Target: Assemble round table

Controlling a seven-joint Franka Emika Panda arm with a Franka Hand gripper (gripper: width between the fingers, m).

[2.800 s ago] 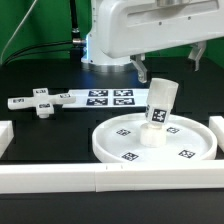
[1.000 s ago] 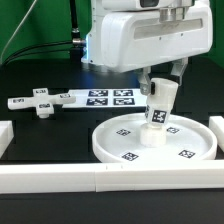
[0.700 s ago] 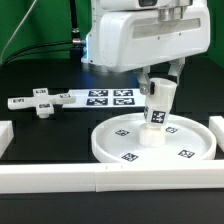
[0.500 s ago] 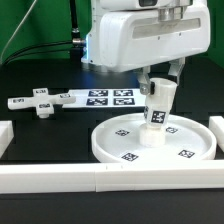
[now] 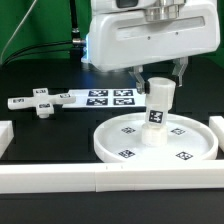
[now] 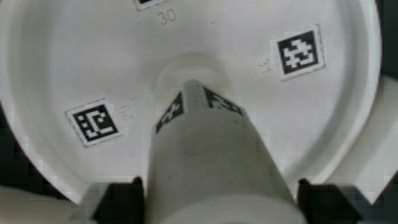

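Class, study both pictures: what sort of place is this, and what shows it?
Probably a robotics lab bench: a robot gripper grips a tagged post standing on the round disc, a marker board lies on the black table, and white rails fence the area.

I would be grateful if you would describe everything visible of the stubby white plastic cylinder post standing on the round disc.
The stubby white plastic cylinder post looks smooth and matte, with black-and-white square tags on its side. It stands upright, its foot at the centre of the large rimmed white round disc, apparently on a raised hub there. The gripper straddles its upper end, with dark fingers against opposite sides, so it looks gripped. Nothing else touches it.
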